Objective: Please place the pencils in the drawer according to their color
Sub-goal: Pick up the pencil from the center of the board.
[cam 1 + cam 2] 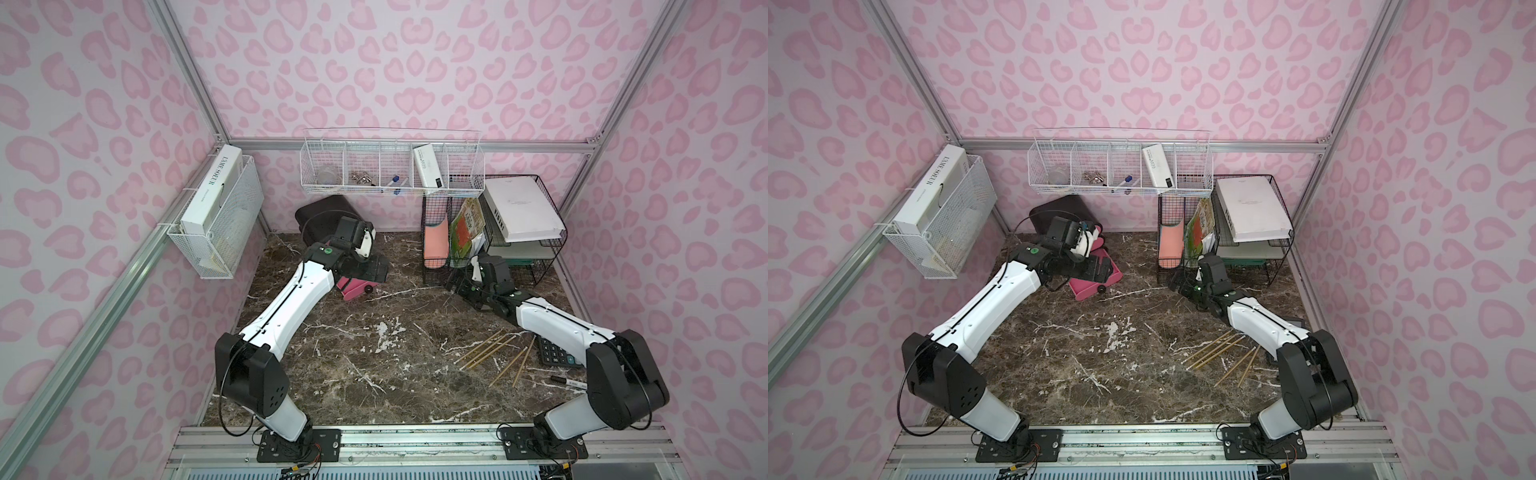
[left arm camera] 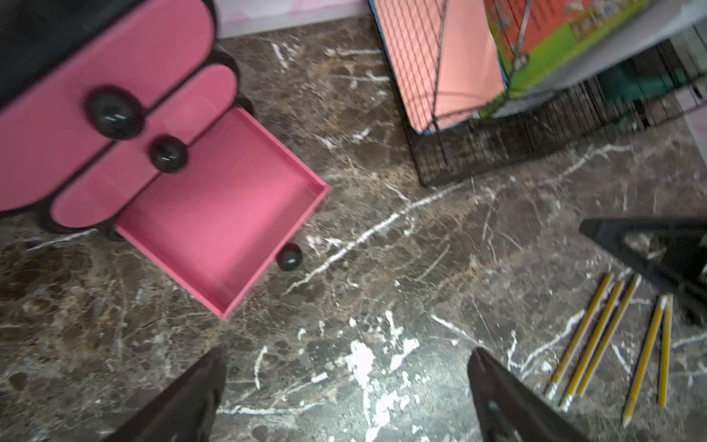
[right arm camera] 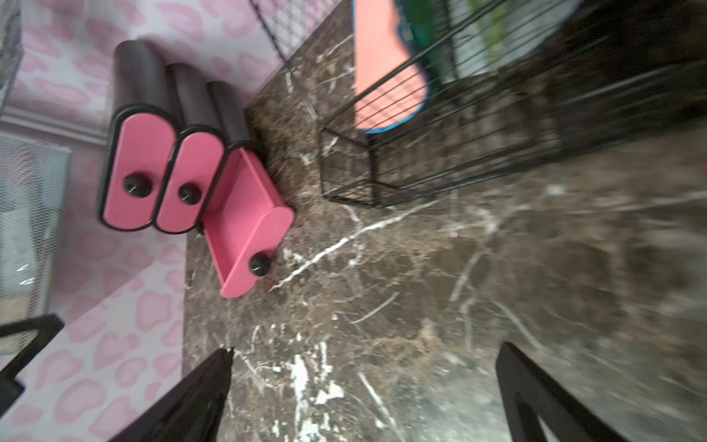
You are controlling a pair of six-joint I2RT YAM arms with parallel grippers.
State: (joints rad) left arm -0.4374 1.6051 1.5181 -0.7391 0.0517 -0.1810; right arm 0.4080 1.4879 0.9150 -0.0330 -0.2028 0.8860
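marble table (image 1: 353, 374): pencils (image 1: 487, 351), drawer (image 1: 318, 214), rack (image 1: 432, 220)

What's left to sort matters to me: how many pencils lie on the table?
5. Three yellow pencils lie side by side on the table, by the right arm; two more lie just beside them. Others may be hidden under that arm.

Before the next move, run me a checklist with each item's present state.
1. Bottom drawer pulled out, visibly empty: ok.
2. Left gripper open, holding nothing: ok.
3. Right gripper open, holding nothing: ok.
4. Yellow pencils in the drawer: not ok, they lie on the table.
5. Contents of top drawer and middle drawer: cannot tell, both shut.
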